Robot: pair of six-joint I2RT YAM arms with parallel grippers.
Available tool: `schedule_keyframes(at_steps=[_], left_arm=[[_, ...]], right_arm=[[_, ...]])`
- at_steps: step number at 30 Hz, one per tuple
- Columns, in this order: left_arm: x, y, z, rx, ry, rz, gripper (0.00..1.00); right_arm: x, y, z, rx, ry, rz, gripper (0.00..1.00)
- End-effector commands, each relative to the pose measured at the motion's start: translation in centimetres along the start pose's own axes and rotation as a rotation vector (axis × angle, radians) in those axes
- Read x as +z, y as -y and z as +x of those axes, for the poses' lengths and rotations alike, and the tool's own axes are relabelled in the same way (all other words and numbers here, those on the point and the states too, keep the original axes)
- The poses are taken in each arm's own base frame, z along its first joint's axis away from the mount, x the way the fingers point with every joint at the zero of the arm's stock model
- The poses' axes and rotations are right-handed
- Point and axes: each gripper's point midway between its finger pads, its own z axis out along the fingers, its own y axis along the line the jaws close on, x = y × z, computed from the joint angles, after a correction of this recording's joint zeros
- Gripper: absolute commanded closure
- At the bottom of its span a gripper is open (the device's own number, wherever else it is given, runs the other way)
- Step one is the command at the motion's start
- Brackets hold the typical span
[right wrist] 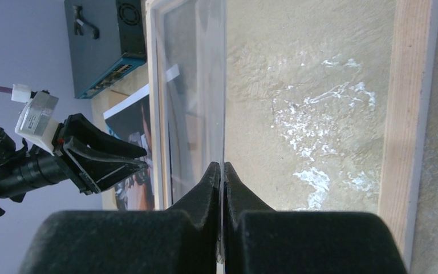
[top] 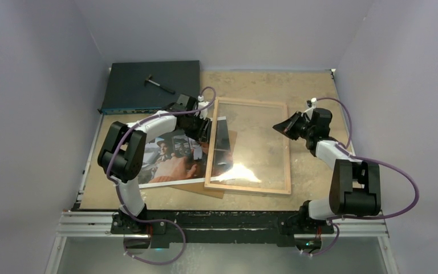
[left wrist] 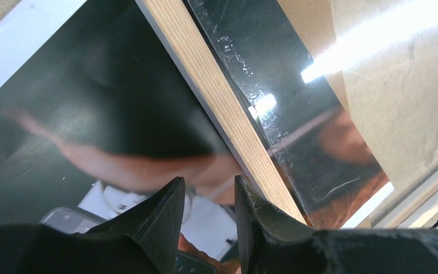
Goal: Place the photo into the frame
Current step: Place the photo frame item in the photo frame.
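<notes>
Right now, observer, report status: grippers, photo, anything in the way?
Left gripper open over the photo. Right gripper shut on the pane edge. Photo's right edge tucked under the frame left rail, not seated.

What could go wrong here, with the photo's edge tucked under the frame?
1. The right gripper pinches only the pane by its thin edge; it could slip and drop onto the frame.
2. The photo has one edge under the frame's wooden rail; a pull by the open left gripper beside it may crease the print or shift the frame.
3. The backing board beneath could drag along.
</notes>
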Motion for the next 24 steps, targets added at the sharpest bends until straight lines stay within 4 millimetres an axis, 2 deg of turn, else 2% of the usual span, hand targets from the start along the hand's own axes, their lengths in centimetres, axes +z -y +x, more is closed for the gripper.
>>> schedule_keyframes(at_steps=[1,12,16,24], left_arm=[[0.4,0.6,-1.7,0.019,0.033,0.006,0.65],[1.2,1.2,-1.0,0.03,0.014,0.018,0.68],[1.8,1.5,-0.3,0.031,0.005,0.028,0.71],[2.3,1.9,0.3,0.023,-0.01,0.041,0.76]], right_arm=[[0.0,-0.2,-0.3,-0.043,-0.001,-0.031,1.0],[0.1,0.3,0.7,0.007,-0.014,-0.059,1.0],[-0.2,-1.1,0.9,0.046,-0.026,-0.133,1.0],[-1.9,-4.2,-0.6,0.045,0.039,-0.195,1.0]])
